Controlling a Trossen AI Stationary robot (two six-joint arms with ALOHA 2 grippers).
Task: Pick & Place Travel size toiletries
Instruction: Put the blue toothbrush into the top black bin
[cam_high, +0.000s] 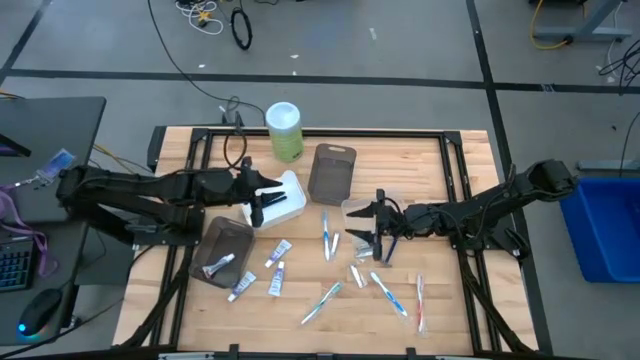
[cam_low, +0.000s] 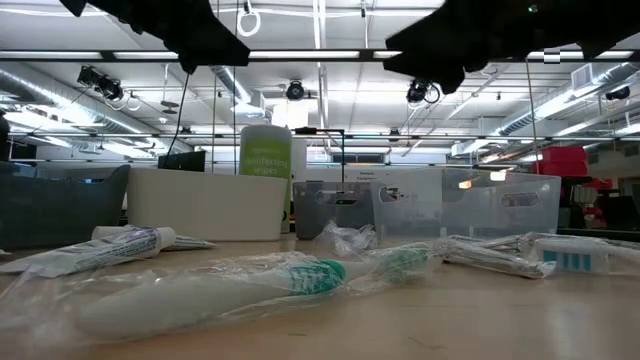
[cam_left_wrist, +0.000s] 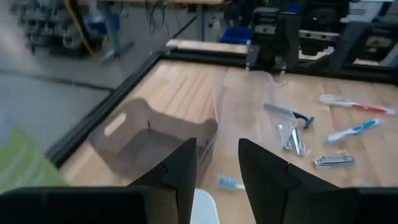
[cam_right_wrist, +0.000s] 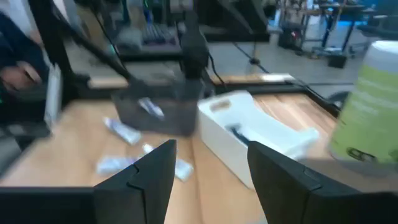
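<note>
Both grippers were held spread and empty between picks.
A descent onto a slim white-blue toothbrush (cam_high: 325, 236) by the right gripper (cam_high: 378, 228) was judged next; the left gripper (cam_high: 262, 200) was positioned over the white rectangular tray (cam_high: 290, 196).

Lab: exposed ceiling ducts (cam_low: 110, 85), floor cables (cam_high: 200, 40).

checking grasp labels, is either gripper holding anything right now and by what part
Nothing is held. The left gripper is open over the white tray, and the right gripper is open over the clear tray, nothing between the fingers.

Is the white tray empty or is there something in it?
Not empty. In the right wrist view the white tray holds one dark item on its floor; what it is cannot be told.
</note>
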